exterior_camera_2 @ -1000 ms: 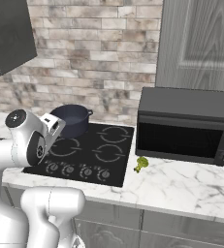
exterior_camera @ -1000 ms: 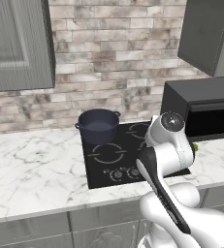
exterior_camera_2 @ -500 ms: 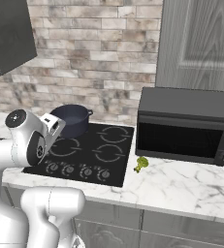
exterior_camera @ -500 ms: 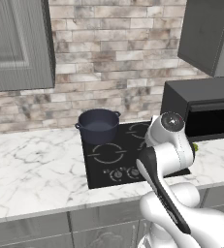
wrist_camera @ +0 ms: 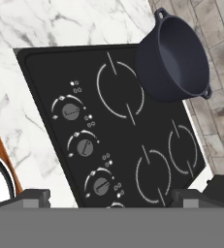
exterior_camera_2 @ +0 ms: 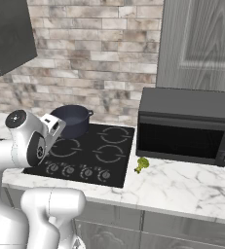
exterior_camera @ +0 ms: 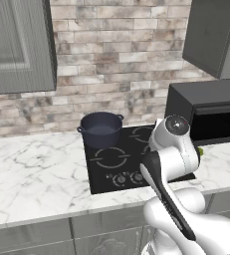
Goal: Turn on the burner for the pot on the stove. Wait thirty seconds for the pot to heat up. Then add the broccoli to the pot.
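Left base view: the pot [exterior_camera: 101,129] sits on the back-left ring of the stove [exterior_camera: 131,162], at about 10 o'clock on the black glass, so the knob for that ring is the one to turn. The knobs [exterior_camera: 129,178] line the stove's near edge, close to the counter [exterior_camera: 37,169] front, with open marble to the left. The arm [exterior_camera: 171,149] rises over the stove's right half.

Right base view: the broccoli [exterior_camera_2: 142,164] lies on the counter just off the stove's right edge, at 3 o'clock from it, in front of the microwave [exterior_camera_2: 184,126] and well apart from the pot [exterior_camera_2: 73,120]. The strip between stove and microwave is narrow; the microwave crowds any approach from the right.

Hand view: the gripper [wrist_camera: 111,197] stands wide and empty, its tips at the bottom, looking down the knob row [wrist_camera: 85,147]. The pot [wrist_camera: 174,58] sits at 1 o'clock, covering its ring. Nothing stands between the gripper and the knobs, so the descent looks free.
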Tool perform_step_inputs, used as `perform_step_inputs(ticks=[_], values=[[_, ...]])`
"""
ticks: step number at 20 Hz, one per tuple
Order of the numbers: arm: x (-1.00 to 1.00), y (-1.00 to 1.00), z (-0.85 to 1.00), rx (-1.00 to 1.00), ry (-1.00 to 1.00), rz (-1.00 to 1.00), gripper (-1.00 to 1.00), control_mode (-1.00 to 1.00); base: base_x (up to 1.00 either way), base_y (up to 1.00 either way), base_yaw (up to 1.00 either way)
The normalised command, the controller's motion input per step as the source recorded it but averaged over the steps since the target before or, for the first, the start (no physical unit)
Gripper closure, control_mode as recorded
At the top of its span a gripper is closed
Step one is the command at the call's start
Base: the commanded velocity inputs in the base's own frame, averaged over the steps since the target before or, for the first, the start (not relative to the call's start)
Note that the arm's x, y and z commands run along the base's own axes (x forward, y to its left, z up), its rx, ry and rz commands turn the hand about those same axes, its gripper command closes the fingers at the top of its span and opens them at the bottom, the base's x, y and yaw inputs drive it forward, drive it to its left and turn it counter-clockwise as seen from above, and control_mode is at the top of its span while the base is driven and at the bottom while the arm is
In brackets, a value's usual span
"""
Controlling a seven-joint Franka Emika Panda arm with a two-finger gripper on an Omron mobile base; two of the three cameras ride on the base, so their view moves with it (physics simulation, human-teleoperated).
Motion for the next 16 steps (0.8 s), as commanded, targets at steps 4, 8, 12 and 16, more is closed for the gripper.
perform_step_inputs(ticks=[4,8,12,16], values=[[0.00,0.00,0.00,0.00,0.00,0.00,-1.00,-1.00,0.00,0.00,0.00],[0.00,0.00,0.00,0.00,0.00,0.00,-1.00,-1.00,0.00,0.00,0.00],[0.00,0.00,0.00,0.00,0.00,0.00,-1.00,-1.00,0.00,0.00,0.00],[0.00,0.00,0.00,0.00,0.00,0.00,-1.00,-1.00,0.00,0.00,0.00]])
